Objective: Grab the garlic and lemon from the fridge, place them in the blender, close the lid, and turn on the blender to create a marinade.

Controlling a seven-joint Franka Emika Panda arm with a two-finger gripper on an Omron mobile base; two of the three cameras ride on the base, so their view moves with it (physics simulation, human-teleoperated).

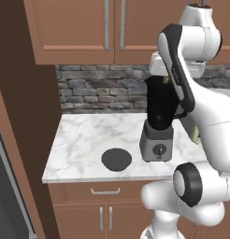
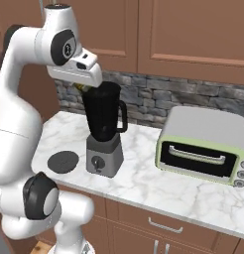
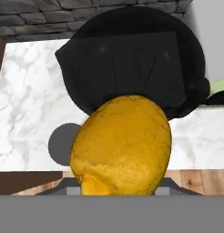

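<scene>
arm: bent high, reaching forward and down | end effector (image 2: pixel 83 88): pointing down, closed around the lemon (image 3: pixel 122 145) | wrist: held level

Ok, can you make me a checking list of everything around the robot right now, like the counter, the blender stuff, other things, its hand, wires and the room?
Surface: white marble counter, bare apart from the items below.
Job's things: blender upright on the counter, jar open on top; lid lying flat on the counter beside the blender's base, not on the jar; lemon held above the open jar.
Clutter: pale green toaster oven on the counter, apart from the blender.
Grippers: gripper shut on the lemon, poised over the jar's mouth.
Cables: nothing seen.
Surroundings: brown wooden cabinets above and below the counter, grey stone backsplash.
</scene>
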